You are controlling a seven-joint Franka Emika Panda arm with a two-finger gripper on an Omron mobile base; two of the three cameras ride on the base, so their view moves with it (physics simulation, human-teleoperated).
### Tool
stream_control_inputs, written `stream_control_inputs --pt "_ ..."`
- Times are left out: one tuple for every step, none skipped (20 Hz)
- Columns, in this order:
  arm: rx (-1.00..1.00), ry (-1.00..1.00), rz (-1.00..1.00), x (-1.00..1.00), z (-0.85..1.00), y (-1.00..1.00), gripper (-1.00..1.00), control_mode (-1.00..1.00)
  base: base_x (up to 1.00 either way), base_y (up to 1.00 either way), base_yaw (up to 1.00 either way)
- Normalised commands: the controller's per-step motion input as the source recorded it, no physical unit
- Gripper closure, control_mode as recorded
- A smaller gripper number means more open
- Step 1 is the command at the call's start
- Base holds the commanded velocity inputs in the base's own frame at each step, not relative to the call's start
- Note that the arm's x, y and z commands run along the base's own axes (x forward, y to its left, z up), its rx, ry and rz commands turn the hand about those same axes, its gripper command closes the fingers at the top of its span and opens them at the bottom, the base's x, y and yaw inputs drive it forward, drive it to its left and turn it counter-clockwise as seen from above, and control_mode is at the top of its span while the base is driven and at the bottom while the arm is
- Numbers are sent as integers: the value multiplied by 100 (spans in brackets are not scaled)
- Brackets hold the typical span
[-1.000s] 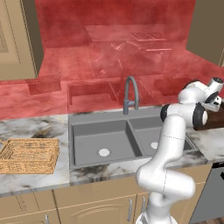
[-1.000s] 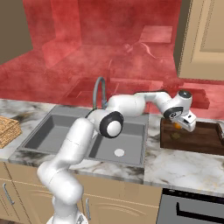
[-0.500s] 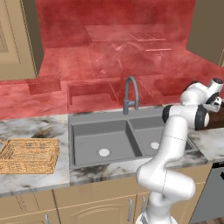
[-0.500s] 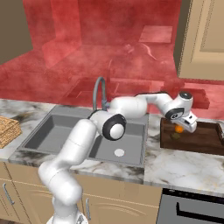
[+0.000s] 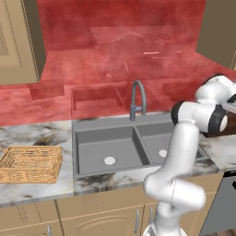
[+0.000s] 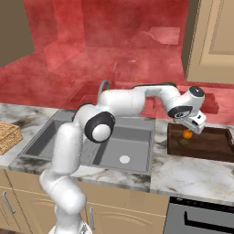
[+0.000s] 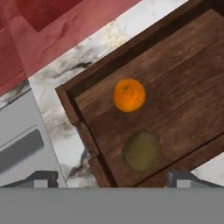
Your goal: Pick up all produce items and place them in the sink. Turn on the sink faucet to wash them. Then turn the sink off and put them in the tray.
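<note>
White, rounded arm [image 6: 132, 100] segs w/ dark grey joint discs; hand [image 6: 194, 124] white, small dark finger tips.

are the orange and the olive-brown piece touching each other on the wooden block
Apart. The hand view shows the orange piece and the olive-brown piece with a strip of bare wooden block between them.

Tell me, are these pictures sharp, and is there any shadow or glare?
Hand view: orange fruit and olive-brown fruit look soft, a faint shadow beside each on the wooden block. Both base views: the red wall is smeary with pale reflections; the sink is evenly lit.
</note>
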Motion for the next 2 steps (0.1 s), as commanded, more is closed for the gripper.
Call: stream_control_inputs --pt "-8 -5 4 -100 28 100 -100 -100 0 0 0" --pt "-8 -5 3 -100 26 100 -100 -100 0 0 0"
